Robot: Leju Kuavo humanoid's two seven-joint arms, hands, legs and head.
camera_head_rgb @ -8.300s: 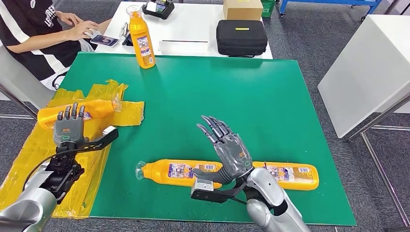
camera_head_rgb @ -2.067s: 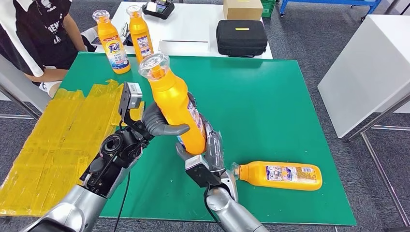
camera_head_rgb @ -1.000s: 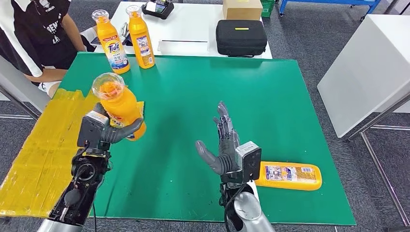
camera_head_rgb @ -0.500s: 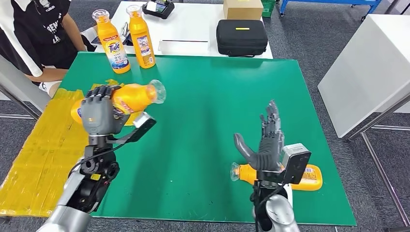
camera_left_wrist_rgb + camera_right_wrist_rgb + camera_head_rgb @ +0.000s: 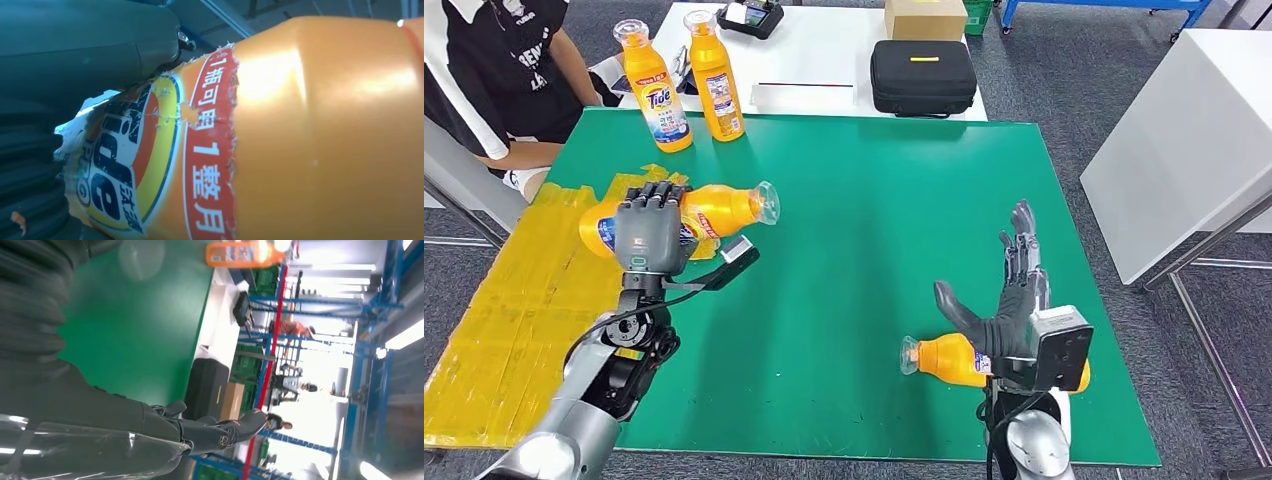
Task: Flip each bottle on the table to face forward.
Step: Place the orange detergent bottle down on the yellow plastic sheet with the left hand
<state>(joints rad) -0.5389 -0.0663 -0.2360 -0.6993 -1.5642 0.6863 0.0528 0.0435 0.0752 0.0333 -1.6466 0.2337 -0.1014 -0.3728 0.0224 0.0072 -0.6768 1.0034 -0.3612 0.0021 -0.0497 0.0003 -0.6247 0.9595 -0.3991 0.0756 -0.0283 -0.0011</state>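
Note:
My left hand (image 5: 651, 228) grips an orange detergent bottle (image 5: 714, 208) held on its side above the table's left part, clear cap pointing right. The left wrist view has that bottle (image 5: 300, 130) up close, its Tide label torn at the edge. My right hand (image 5: 1009, 305) is raised and open, fingers spread and pointing away, just above a second orange bottle (image 5: 944, 358) that lies on the green table (image 5: 874, 200) near the front right, cap to the left. In the right wrist view its fingers (image 5: 200, 432) are stretched out. Two orange bottles (image 5: 652, 88) (image 5: 715, 76) stand upright at the table's far left.
Yellow plastic sheeting (image 5: 514, 300) covers the table's left edge. A person in a black shirt (image 5: 494, 70) sits at the far left. Beyond the green mat, a white table (image 5: 824, 50) carries a black case (image 5: 922, 76) and a cardboard box (image 5: 924, 18). Another white table (image 5: 1184, 140) stands to the right.
My left hand has risen and moved slightly right with the bottle, still on its side. My right hand has shifted right and up over the lying bottle.

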